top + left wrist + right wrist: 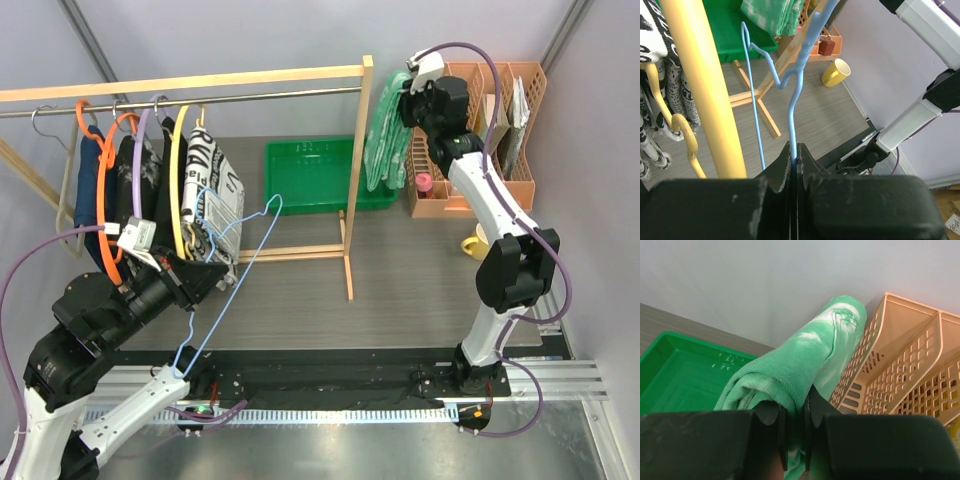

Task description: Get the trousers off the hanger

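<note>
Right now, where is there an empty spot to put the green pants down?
The green tray looks empty. The table is also bare between the wooden rack and the yellow mug. It is crowded on the left under the hanging clothes and around the orange baskets.

Two arms built of white links and black joints. The left arm (100, 318) and right arm (485, 195) each trail a looping purple cable (458, 44), carry a small white camera box (135, 236) at the wrist, and end in a black base (468, 368). The left hand (794, 156) is matte black and blocky, with paint scuffed pale along its edges. The right hand (795, 412) has the same matte black finish and squared fingers.
</note>
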Tool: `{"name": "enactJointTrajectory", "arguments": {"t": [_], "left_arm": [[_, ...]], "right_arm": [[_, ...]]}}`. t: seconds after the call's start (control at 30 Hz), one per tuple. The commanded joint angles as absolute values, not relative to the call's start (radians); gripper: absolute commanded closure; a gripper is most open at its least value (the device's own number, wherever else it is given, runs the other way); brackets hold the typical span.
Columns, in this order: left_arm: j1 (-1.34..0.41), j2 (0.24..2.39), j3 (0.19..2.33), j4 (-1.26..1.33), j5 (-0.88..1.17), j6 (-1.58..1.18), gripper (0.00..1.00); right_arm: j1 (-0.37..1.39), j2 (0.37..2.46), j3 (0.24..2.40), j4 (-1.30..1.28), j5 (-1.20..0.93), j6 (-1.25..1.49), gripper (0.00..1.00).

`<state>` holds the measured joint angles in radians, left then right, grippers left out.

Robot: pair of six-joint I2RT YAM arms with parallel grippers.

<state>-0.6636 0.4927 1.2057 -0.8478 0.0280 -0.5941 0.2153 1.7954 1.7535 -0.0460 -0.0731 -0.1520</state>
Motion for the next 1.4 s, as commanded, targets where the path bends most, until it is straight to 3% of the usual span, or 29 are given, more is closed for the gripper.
{"name": "enactJointTrajectory", "arguments": {"t": [0.0, 0.27, 0.43, 0.77, 1.0, 1.07, 1.1, 1.13, 1.23, 1.37], "left_arm": [[-0.667, 0.488, 1.218, -0.807, 0.034, -0.588, 1.0], [-0.667, 0.485, 1.19, -0.785, 0.052, -0.586, 1.0], [-0.667, 0.477, 1.19, -0.802, 0.034, -0.583, 1.0], [-0.667, 0.477, 1.18, -0.801, 0.031, -0.611, 1.0], [-0.669, 0.491, 1.178, -0.792, 0.032, -0.623, 1.0], [-0.667, 0.491, 1.183, -0.79, 0.029, -0.621, 1.0], [-0.667, 0.492, 1.184, -0.788, 0.026, -0.621, 1.0], [-0.667, 0.492, 1.184, -0.787, 0.025, -0.621, 1.0], [-0.667, 0.494, 1.186, -0.778, 0.029, -0.627, 1.0], [-0.667, 0.506, 1.195, -0.759, 0.051, -0.64, 1.0]], "right_arm": [[0.215, 1.755, 1.804, 0.08, -0.089, -0.219, 0.99], [0.313, 1.923, 1.95, -0.055, -0.153, -0.275, 0.99], [0.38, 2.091, 2.049, -0.057, -0.199, -0.154, 0.99], [0.387, 2.235, 2.117, -0.089, -0.319, -0.054, 0.85], [0.362, 2.301, 2.224, -0.173, -0.423, 0.107, 0.5], [0.351, 2.289, 2.232, -0.187, -0.492, 0.155, 0.46], [0.348, 2.287, 2.227, -0.207, -0.506, 0.182, 0.35], [0.348, 2.284, 2.235, -0.234, -0.529, 0.183, 0.31], [0.344, 2.266, 2.224, -0.308, -0.592, 0.213, 0.24], [0.33, 2.197, 2.113, -0.316, -0.629, 0.247, 0.22]]}}
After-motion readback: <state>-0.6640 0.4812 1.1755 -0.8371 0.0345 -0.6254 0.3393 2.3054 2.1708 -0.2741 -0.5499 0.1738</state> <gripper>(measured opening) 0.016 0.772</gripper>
